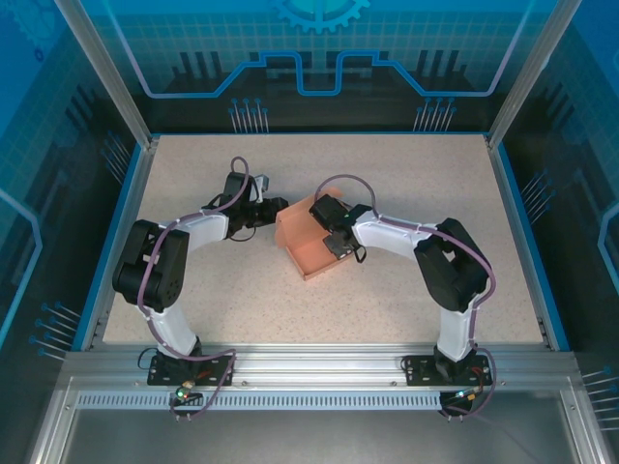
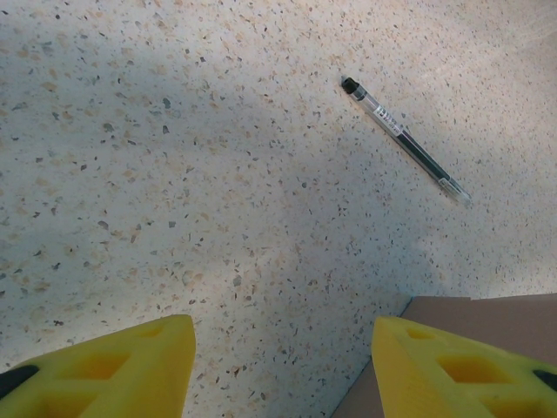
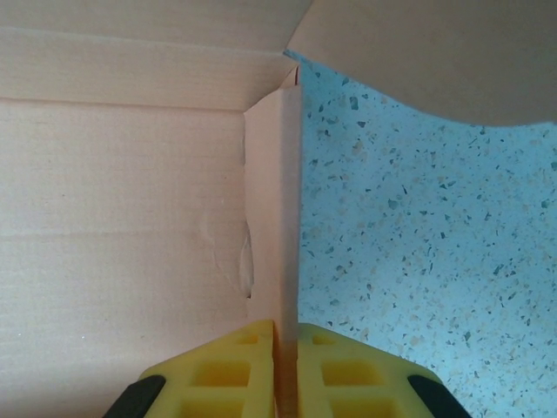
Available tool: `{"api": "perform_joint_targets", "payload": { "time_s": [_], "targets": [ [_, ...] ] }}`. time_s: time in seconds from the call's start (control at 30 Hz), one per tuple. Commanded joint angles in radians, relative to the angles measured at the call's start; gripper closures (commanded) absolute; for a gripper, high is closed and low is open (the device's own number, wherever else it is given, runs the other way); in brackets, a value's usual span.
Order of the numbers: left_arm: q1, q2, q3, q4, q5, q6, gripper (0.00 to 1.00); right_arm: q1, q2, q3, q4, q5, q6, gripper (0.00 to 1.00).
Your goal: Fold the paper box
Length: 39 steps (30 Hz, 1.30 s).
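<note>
The paper box [image 1: 302, 246] is a salmon-pink, partly folded piece in the middle of the table, with one wall raised on its left side. My right gripper [image 1: 327, 224] reaches into it from the right. In the right wrist view its yellow fingers [image 3: 233, 370] are shut on a thin upright flap of the paper box [image 3: 283, 218], seen edge-on. My left gripper [image 1: 271, 207] sits just left of the raised wall. It is open in the left wrist view [image 2: 283, 329], with bare table between the fingers and a corner of the paper box [image 2: 496, 315] by the right finger.
A thin dark pen with a clear barrel [image 2: 405, 139] lies on the speckled tabletop ahead of the left gripper. The table [image 1: 406, 164] is bounded by blue rails and a metal frame. Both arms bend inward toward the box.
</note>
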Motion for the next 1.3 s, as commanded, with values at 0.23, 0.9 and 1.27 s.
{"api": "perform_joint_targets", "payload": {
  "time_s": [0.23, 0.9, 1.27],
  "targets": [
    [0.01, -0.035, -0.018, 0.001, 0.003, 0.02, 0.42, 0.036, 0.09, 0.008, -0.167, 0.141, 0.038, 0.9],
    [0.01, -0.044, -0.02, -0.005, 0.005, 0.02, 0.43, 0.048, 0.078, 0.008, -0.129, 0.131, 0.018, 0.91],
    [0.009, -0.047, -0.02, -0.005, 0.007, 0.019, 0.43, 0.025, -0.007, 0.001, -0.091, 0.068, 0.003, 0.77]
  ]
}}
